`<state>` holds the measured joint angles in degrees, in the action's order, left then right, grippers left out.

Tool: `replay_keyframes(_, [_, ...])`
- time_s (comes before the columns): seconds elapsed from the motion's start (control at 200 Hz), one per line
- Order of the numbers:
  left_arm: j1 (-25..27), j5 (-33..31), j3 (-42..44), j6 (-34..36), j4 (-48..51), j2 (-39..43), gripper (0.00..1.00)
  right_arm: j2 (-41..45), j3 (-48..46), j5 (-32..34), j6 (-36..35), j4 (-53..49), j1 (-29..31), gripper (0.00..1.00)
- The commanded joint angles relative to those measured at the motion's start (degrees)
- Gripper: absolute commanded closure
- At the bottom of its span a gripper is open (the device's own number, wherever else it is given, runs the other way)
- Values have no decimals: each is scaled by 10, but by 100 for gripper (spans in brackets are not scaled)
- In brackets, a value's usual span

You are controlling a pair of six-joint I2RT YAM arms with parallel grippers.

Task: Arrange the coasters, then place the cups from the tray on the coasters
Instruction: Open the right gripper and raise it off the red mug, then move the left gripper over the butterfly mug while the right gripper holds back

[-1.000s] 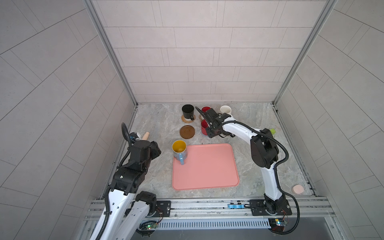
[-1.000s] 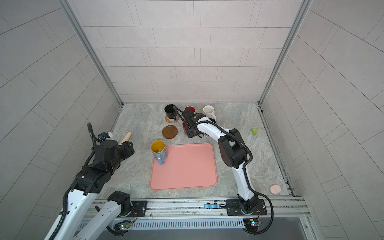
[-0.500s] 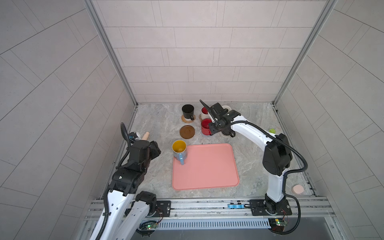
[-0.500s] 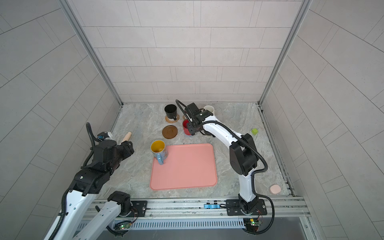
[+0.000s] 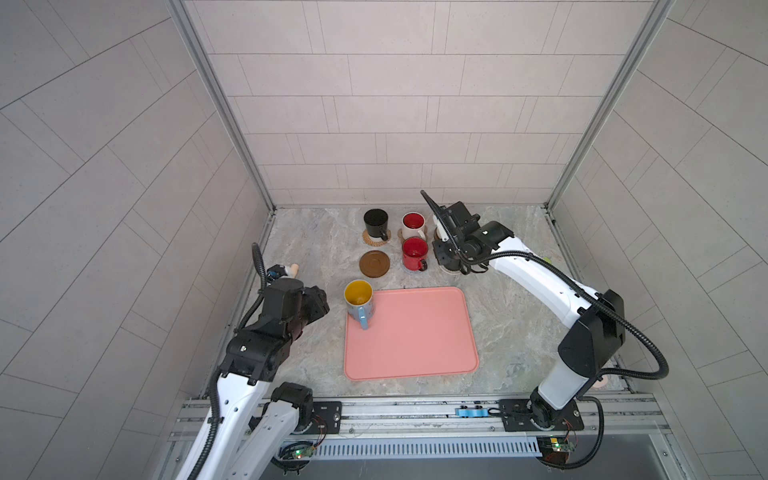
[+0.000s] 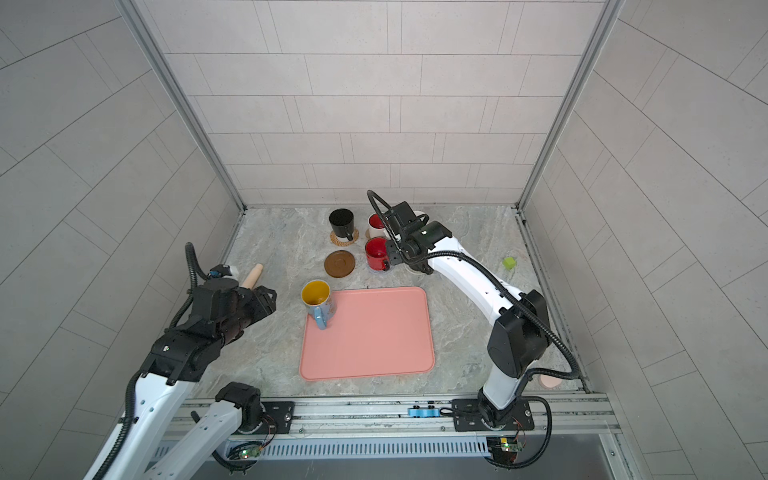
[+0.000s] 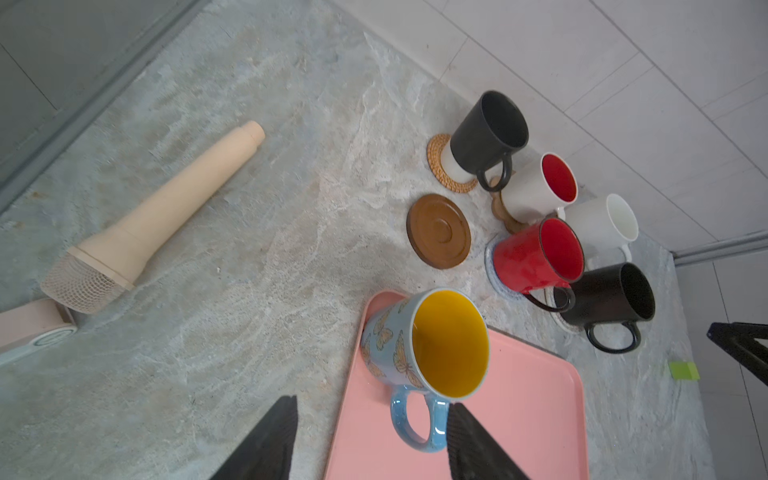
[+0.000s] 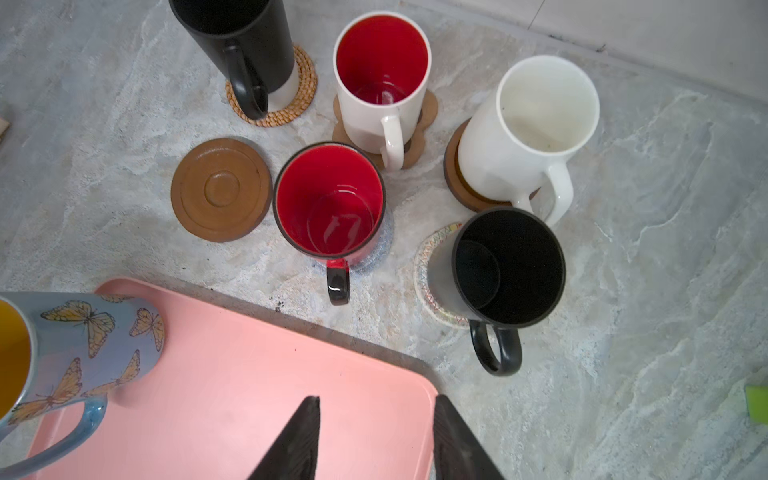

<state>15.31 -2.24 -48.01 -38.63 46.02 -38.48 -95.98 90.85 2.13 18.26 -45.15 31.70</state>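
Your left tool (image 7: 372,405), jaws apart and empty, sits just short of the blue mug (image 7: 424,345) at a corner of the tray (image 7: 519,415) — clamp its handle squarely, lift straight, and centre it on the bare brown coaster (image 7: 439,231). Your right tool (image 8: 376,399) is apart and empty too.

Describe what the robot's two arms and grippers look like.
The left arm and right arm have glossy white links joined by bulky black joint housings. A black ribbed cable hose runs along each. The left gripper and right gripper end in black, wedge-shaped fingers with finely ribbed inner faces.
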Motion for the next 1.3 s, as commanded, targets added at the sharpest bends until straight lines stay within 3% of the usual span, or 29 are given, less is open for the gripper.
replay_keyframes(0.0, [40, 20, -15, -14, 27, -12, 37, 33, -17, 13, 19, -9, -3, 53])
replay_keyframes(0.24, [151, -25, 1, -49, 10, -54, 37, 55, -41, 12, 33, -4, -2, 53])
replay_keyframes(0.53, [216, -36, 4, -74, -35, -129, 37, 80, -71, 10, 46, 6, -3, 52])
replay_keyframes(1.296, [223, -8, 12, -72, -85, -264, 38, 135, -123, 12, 64, 6, -3, 52])
